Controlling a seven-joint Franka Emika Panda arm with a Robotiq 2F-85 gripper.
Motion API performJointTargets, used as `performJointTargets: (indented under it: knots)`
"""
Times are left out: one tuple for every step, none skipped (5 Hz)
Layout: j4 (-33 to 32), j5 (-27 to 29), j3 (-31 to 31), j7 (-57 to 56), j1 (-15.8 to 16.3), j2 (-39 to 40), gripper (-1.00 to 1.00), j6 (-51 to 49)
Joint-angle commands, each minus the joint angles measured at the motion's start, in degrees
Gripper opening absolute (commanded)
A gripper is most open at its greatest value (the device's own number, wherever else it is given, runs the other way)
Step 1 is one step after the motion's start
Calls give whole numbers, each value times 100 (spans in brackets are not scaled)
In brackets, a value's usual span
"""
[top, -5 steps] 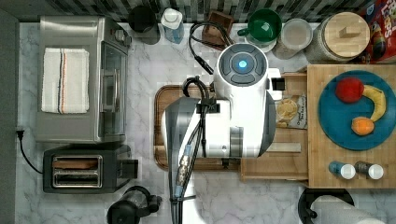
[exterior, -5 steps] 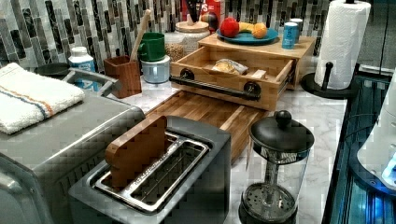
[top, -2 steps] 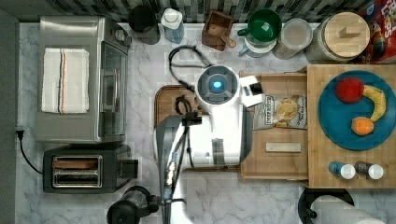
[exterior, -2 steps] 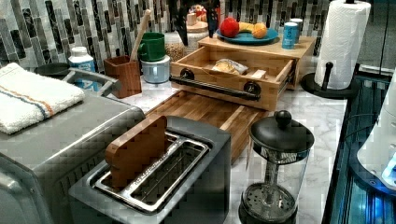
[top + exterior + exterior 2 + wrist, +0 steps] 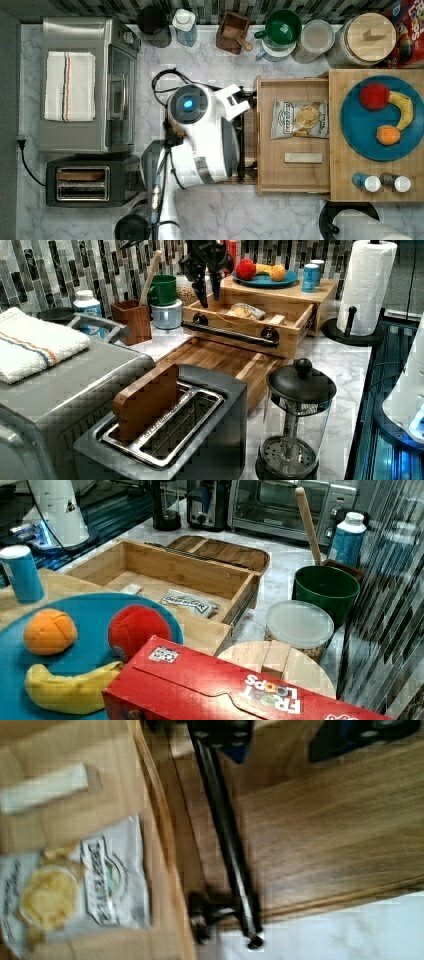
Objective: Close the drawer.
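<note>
The drawer (image 5: 295,176) is pulled out from under the light wooden top, with a chip bag (image 5: 300,119) and a small wooden block (image 5: 303,158) inside. Its thin dark handle (image 5: 230,333) runs along the front. In the left view my gripper (image 5: 211,300) hangs open just above the drawer's front edge, near the handle's far end. The wrist view looks down on the handle (image 5: 227,835), which passes under one dark finger (image 5: 220,730); the other finger (image 5: 360,735) is over the dark brown tray (image 5: 325,830). In the top view the white arm (image 5: 205,135) covers the gripper.
A toaster (image 5: 85,186) and toaster oven (image 5: 85,85) stand at the top view's left. A French press (image 5: 295,415) and a paper towel roll (image 5: 365,285) are near the drawer. A blue plate (image 5: 360,135) with fruit sits on the wooden top. A green mug (image 5: 282,27) and jars line the back wall.
The arm has moved toward the top view's left, from above the drawer's inside to its front handle. In the left view the gripper has come down into sight.
</note>
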Motion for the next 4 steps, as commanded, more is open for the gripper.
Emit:
performJointTargets:
  knots:
    - [-229,-509,252,-764,24,203,-100,553]
    - [-191,-627,419,-802,-204,488,-100,590]
    - [-63,-333,687,-1290,-621,811,-100,445]
    - [-338,-504,412,-1400,-368,905,-100,986]
